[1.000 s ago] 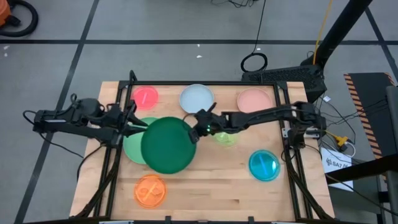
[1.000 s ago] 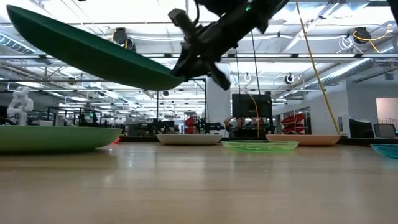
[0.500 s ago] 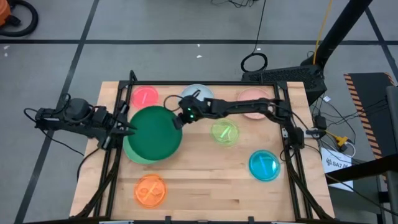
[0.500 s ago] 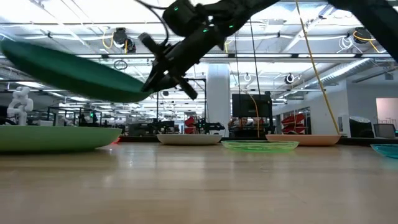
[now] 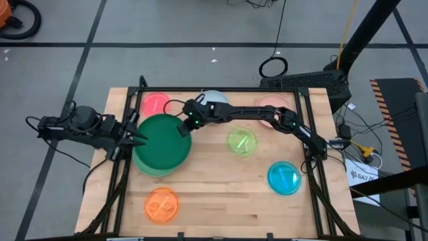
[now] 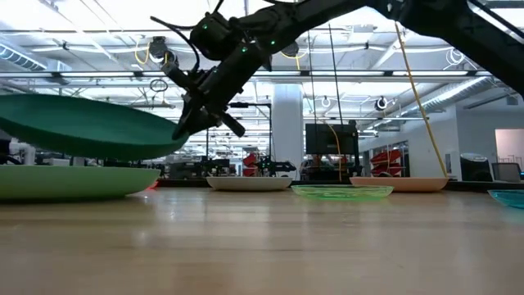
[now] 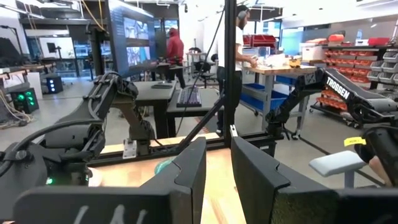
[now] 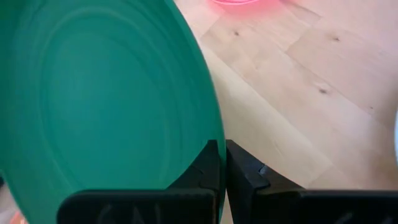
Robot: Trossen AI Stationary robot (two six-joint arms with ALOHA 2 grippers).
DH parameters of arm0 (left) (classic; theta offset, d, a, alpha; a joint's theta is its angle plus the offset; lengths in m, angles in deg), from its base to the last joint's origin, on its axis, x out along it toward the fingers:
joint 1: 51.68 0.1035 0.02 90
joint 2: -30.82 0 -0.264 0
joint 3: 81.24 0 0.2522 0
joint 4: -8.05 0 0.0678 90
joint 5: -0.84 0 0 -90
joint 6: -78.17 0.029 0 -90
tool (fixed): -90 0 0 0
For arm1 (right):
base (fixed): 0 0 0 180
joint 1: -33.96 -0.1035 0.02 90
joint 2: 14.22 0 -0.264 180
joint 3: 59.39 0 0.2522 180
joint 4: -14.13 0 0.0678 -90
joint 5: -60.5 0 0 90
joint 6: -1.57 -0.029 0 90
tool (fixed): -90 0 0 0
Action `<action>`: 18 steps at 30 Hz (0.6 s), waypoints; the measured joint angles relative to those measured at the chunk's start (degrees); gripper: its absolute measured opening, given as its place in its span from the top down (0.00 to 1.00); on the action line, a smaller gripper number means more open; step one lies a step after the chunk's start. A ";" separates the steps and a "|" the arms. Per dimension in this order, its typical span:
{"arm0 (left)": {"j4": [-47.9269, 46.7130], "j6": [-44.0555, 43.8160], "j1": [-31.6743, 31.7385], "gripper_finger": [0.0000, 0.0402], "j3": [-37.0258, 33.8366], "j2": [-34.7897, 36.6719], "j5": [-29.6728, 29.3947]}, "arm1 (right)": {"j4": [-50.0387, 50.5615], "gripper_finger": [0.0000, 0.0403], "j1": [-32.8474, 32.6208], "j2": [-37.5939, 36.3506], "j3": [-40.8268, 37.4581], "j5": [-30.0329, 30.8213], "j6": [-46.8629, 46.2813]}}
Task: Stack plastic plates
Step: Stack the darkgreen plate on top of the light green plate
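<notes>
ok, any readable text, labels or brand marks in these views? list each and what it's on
"TROSSEN": white letters on the dark robot arm, left wrist view.
White label on the floor by the table's right edge, high view: print too small to read.
Plates: no markings visible.

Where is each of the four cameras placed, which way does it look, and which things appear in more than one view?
High view: above the table, looking straight down; both arms, right gripper holding the dark green plate.
Low view: at table height, looking level across; that plate hangs over the light green plate.
Left wrist view: looks past the left gripper into the room.
Right wrist view: looks past its fingers, shut on the plate rim.
Shared: dark green plate, in three views.
</notes>
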 joint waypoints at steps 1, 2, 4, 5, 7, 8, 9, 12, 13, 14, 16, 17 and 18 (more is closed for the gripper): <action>-0.08 0.00 0.00 0.79 0.00 0.00 0.00 | 0.39 1.00 0.05 -0.02 0.08 0.21 -0.02; -0.24 0.00 0.00 0.79 0.00 0.00 0.00 | 0.88 1.00 0.09 -0.02 0.14 0.95 0.05; -0.39 0.00 0.00 0.79 0.00 0.00 0.00 | 2.44 0.99 0.08 -0.04 0.16 2.94 0.32; -0.38 0.00 0.00 0.79 0.00 0.00 0.00 | 2.87 0.99 0.09 -0.04 0.15 3.08 0.22; -0.39 -0.03 0.00 0.79 0.00 0.00 0.00 | 3.00 0.98 0.12 -0.02 0.13 3.02 0.24; -0.39 -0.09 0.00 0.79 0.00 0.00 0.00 | 3.32 0.98 0.13 -0.04 0.13 3.09 0.25; -0.39 -0.09 0.00 0.79 0.00 0.00 0.00 | 3.45 0.98 0.13 -0.10 0.13 3.08 0.26; -0.37 -0.15 0.00 0.79 0.00 0.00 0.00 | 3.87 0.97 0.11 -0.09 0.13 3.28 0.23; -0.37 -0.32 0.00 0.79 0.00 0.00 -0.02 | 3.82 0.97 0.11 -0.09 0.13 3.28 0.26; -0.37 -0.37 0.00 0.79 0.00 0.00 -0.01 | 3.69 0.97 0.11 -0.09 0.13 3.26 0.34; -0.37 -0.71 0.00 0.79 0.00 0.00 -0.02 | 3.28 0.97 0.11 -0.09 0.13 3.26 0.49; -0.37 -0.81 0.00 0.79 0.00 0.00 -0.01 | 3.10 0.96 0.10 -0.09 0.13 3.26 0.49; -0.37 -0.81 0.00 0.79 0.00 0.00 -0.02 | 3.00 0.95 0.09 -0.09 0.13 3.26 0.47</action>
